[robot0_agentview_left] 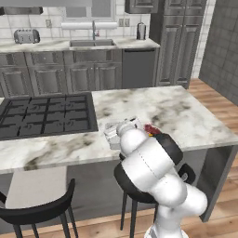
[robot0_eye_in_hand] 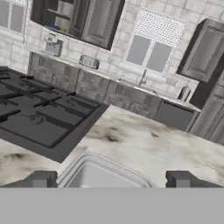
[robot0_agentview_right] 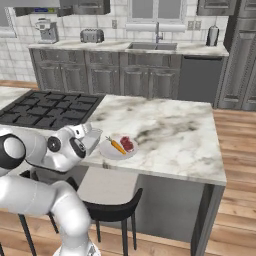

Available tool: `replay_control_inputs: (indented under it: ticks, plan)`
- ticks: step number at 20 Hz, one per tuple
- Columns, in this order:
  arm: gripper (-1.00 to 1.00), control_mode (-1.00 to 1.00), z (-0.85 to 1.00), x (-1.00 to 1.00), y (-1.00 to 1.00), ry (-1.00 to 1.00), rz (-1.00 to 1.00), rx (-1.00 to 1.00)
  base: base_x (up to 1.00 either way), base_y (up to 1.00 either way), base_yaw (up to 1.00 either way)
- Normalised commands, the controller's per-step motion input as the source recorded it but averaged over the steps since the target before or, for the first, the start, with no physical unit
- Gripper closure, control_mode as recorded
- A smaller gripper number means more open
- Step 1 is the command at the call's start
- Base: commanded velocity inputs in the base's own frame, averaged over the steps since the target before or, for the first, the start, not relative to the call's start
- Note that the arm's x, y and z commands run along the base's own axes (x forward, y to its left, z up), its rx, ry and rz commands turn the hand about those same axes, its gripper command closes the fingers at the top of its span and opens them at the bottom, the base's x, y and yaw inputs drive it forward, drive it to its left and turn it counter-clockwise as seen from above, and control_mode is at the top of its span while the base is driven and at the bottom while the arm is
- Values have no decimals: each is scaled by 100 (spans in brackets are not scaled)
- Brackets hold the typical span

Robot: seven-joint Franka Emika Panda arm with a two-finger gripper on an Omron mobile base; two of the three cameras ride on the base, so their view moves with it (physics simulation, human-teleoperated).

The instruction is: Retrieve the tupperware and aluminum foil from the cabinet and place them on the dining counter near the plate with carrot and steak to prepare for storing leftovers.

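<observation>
The tupperware (robot0_eye_in_hand: 103, 176), a translucent grey-white container, rests on the marbled dining counter (robot0_eye_in_hand: 144, 144) just right of the black cooktop (robot0_eye_in_hand: 39, 118). My gripper (robot0_eye_in_hand: 111, 180) hovers over it, open, with its fingertips (robot0_eye_in_hand: 41, 179) wide of the rim on both sides and not touching it. In the left base view the tupperware (robot0_agentview_left: 111, 133) peeks out from behind my arm. The white plate (robot0_agentview_right: 111, 151) lies just right of my hand, carrying the carrot (robot0_agentview_right: 118, 146) and the steak (robot0_agentview_right: 127, 144). Far off, the dark wall cabinet (robot0_eye_in_hand: 94, 19) stands open with a blue sliver, the aluminum foil (robot0_eye_in_hand: 53, 27), on its shelf.
Black bar stools (robot0_agentview_left: 39, 210) (robot0_agentview_right: 114, 210) stand at the counter's near edge. The counter ends at the right (robot0_agentview_right: 215, 175), with wood floor beyond. The back wall counter holds a sink (robot0_agentview_left: 91, 43), a toaster (robot0_agentview_left: 26, 36) and a coffee machine (robot0_agentview_right: 47, 31).
</observation>
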Motion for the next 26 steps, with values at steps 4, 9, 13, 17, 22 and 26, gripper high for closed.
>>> replay_control_inputs:
  ticks: [4,9,13,17,22,26]
  plan:
    - [-100,-100,100,-28,-65,-1,-1,17,0,0,0]
    - [-100,-100,100,0,-37,-3,-1,19,0,0,0]
    - [-100,-100,100,-5,-31,4,-3,18,0,0,0]
    - [-100,-100,100,-34,-33,34,-3,8,0,0,0]
    - [-100,-100,100,-52,-31,45,0,0,0,0,0]
    - [-100,-100,100,-41,-19,37,-1,-4,0,0,0]
